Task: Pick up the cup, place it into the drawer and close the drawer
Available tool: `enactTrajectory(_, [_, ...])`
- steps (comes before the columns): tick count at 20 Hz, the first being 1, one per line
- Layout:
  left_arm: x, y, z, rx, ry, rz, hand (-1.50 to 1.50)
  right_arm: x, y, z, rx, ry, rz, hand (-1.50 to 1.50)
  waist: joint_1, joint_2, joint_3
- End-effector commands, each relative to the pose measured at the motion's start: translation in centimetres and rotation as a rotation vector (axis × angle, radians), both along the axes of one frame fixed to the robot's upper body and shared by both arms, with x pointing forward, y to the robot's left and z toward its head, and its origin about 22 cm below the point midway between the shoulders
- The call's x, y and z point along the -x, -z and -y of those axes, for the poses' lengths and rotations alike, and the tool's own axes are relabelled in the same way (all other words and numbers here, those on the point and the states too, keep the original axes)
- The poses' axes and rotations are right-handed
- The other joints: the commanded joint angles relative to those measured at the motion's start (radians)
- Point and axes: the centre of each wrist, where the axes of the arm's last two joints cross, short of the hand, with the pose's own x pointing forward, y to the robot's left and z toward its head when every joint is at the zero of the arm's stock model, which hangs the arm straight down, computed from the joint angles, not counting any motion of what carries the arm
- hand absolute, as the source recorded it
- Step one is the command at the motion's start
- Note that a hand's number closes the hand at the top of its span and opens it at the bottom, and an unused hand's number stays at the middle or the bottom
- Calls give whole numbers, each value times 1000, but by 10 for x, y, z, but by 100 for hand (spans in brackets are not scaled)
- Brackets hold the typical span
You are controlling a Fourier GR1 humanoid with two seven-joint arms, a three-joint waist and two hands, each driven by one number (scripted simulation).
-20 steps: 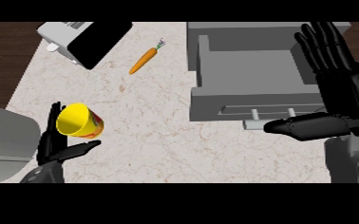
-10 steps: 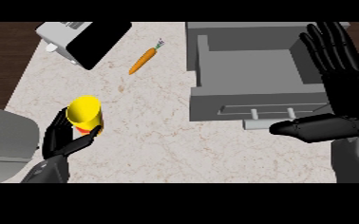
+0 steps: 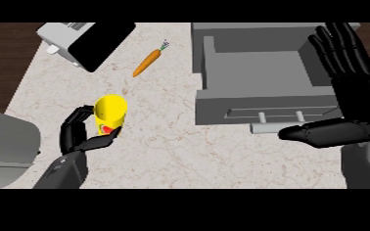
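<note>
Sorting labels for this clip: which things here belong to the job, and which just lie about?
Job: cup, held in the left hand; open drawer; right hand, resting open.
Lying about: carrot; toaster.

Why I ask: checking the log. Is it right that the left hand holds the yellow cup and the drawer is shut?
Not quite. The left hand does hold the cup, but the drawer is open, as the head view shows.
</note>
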Motion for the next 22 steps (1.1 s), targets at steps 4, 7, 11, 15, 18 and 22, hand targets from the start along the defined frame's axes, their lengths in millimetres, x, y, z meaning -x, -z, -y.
enactTrajectory(4, [-31,-17,30,125,183,233,150,-6,-1,12,8,5,-5,-150,12,-2,1])
enactTrajectory(7, [-51,-32,53,105,281,244,150,6,9,24,1,31,-14,-150,18,-12,4])
enactTrajectory(11, [-85,-69,75,85,389,282,150,1,-5,29,10,38,-19,-150,32,-17,5])
enactTrajectory(15, [-120,-123,105,68,459,297,150,0,14,30,20,52,-11,-150,42,-19,6])
enactTrajectory(18, [-133,-159,140,77,544,310,150,3,14,20,4,63,-22,-150,46,-23,6])
enactTrajectory(22, [-151,-220,175,44,557,304,150,4,6,13,14,54,-12,-150,30,-19,5])
